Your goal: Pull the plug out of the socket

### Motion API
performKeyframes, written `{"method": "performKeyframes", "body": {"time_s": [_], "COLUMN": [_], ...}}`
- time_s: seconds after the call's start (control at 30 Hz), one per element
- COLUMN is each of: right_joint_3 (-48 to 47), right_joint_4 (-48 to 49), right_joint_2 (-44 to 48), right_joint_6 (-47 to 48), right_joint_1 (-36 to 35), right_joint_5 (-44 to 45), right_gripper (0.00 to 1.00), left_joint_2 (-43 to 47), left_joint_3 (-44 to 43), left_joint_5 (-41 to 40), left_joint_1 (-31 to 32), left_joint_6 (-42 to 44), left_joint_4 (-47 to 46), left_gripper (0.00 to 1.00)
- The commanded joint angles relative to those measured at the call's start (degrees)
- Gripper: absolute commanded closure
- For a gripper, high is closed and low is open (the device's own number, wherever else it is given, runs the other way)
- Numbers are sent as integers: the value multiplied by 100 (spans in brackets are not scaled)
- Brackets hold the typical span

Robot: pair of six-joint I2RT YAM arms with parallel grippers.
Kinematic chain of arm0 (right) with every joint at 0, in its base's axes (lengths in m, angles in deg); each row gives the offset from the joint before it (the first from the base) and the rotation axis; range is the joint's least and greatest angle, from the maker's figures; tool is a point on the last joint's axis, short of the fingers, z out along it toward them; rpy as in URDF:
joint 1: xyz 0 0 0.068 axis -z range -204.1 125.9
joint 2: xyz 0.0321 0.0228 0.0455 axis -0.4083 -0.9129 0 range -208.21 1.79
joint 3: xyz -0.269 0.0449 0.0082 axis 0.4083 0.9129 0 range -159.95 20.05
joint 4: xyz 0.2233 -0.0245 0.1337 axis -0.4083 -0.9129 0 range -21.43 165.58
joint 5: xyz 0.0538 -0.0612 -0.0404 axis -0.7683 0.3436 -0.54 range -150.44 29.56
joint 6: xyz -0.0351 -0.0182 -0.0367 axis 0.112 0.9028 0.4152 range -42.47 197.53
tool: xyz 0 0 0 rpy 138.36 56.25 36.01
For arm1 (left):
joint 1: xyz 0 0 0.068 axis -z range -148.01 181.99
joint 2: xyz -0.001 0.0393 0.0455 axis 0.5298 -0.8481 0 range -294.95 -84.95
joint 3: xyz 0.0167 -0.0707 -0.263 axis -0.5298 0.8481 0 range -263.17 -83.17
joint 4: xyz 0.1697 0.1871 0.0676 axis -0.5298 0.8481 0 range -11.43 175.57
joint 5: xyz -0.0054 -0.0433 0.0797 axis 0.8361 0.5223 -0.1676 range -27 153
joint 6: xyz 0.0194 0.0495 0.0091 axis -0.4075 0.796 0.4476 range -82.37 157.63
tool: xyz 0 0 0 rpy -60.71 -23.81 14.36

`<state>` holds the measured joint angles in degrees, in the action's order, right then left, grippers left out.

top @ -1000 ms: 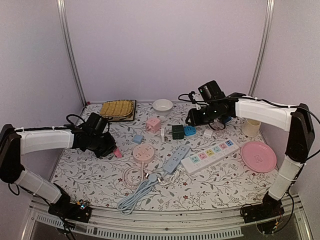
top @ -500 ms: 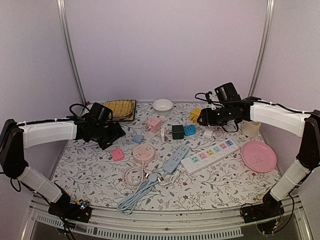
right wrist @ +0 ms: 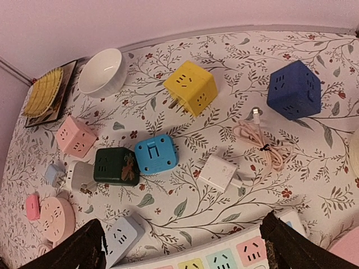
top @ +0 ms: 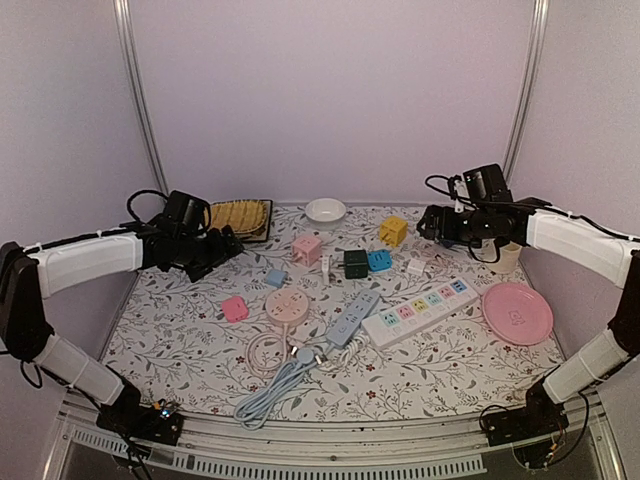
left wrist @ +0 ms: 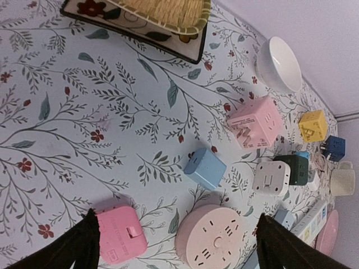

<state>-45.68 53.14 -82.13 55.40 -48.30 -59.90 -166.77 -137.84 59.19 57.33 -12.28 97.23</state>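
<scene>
A flat pink plug (top: 234, 308) (left wrist: 115, 235) lies on the floral tablecloth, apart from the round pink socket (top: 287, 306) (left wrist: 216, 244) to its right. A yellow cube socket (top: 393, 231) (right wrist: 190, 87) with bare prongs rests at the back. My left gripper (top: 222, 243) (left wrist: 175, 216) hovers open at the far left, above and behind the pink plug, holding nothing. My right gripper (top: 432, 222) (right wrist: 180, 218) is open and empty, to the right of the yellow cube.
A white power strip (top: 420, 311) and a blue-grey strip (top: 355, 315) with its cable lie in the middle. Pink (top: 307, 248), green (top: 355, 263) and blue (top: 379, 261) cubes stand nearby. Behind are a bowl (top: 325, 210) and a woven tray (top: 236, 218). A cup (top: 503, 256) and a plate (top: 517, 312) sit right.
Both grippers have opened and drawn back and outward. The left one has left the pink plug on the cloth. The right one has moved away from the yellow cube.
</scene>
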Motion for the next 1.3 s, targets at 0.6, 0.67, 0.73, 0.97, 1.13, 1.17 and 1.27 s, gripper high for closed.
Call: {"method": "performKeyframes", "body": {"time_s": [0.6,0.67,0.73,0.97,1.13,1.17,1.27], "right_joint_3": [2896,3104,3378,4430,4971,5079,5274], "right_joint_4": [3588,3949,4413,5999,6932,7185,7751], "right_joint_2": [1251,1272,1376,1626,1308,1183,1131], "right_joint_6": [544,759,959,1269,1411,1461,1788], "right_joint_1": [1625,1632,1652,1912,1990,1990,1986], "right_joint_5": [1218,1434,1500,1441,1314,1300,1468], "right_gripper": [1,1,0,1,1,1,2], "left_joint_2": [741,805,942,1666,1883,1915,2067], "left_joint_3": [438,637,863,1985,2282,2335,2613], "left_joint_5": [-302,-385,-615,-877,-1202,-1310,-1523], "left_joint_1": [-1169,-1215,-1227,-1263,-1282,-1286,-1296], "left_joint_6": [1615,1880,1963,2420,2649,2659,2845], "left_joint_4": [-1204,-1471,-1642,-2910,-2897,-2883,-3161], "left_gripper": [3,3,3,3,3,3,3]}}
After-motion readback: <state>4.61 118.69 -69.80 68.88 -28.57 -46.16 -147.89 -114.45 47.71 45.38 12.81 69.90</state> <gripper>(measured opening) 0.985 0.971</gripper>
